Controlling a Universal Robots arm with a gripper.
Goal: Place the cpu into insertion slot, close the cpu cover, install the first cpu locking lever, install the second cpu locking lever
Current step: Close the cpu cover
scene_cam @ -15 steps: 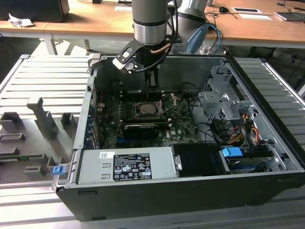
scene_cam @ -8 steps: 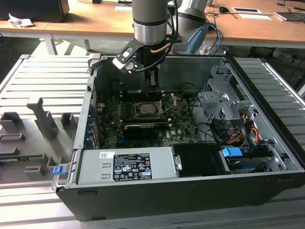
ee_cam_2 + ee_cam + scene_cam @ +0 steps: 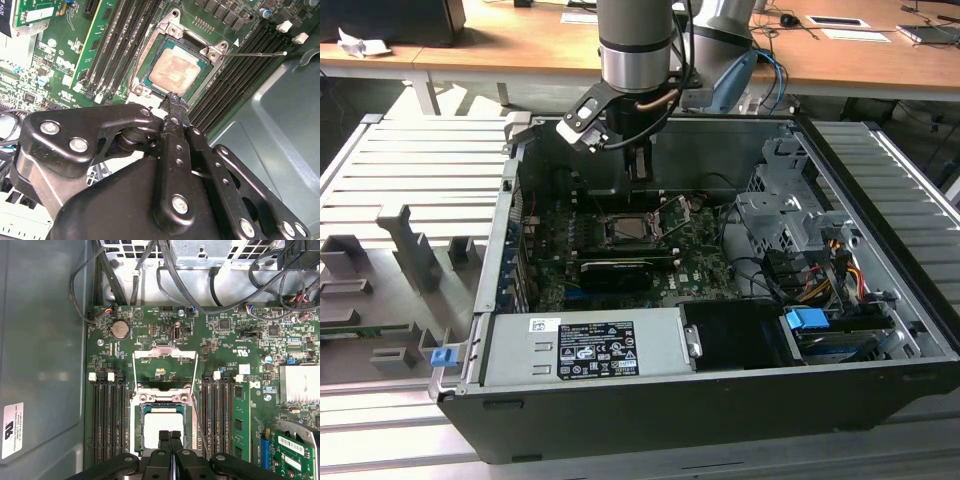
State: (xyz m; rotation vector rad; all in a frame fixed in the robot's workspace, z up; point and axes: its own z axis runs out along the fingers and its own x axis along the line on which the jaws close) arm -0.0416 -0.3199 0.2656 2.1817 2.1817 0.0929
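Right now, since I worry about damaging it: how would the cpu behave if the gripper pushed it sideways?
The cpu looks thin and flat, so it is probably light and stiff. It lies inside the insertion slot, whose metal rim would likely stop it sliding. Its smooth metal face may be slippery against the shut gripper.

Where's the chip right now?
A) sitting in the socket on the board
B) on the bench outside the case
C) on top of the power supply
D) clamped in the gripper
A: in the second wrist view the chip lies flat inside the socket on the green board, while the gripper is shut by the chip's edge with nothing between its fingers.
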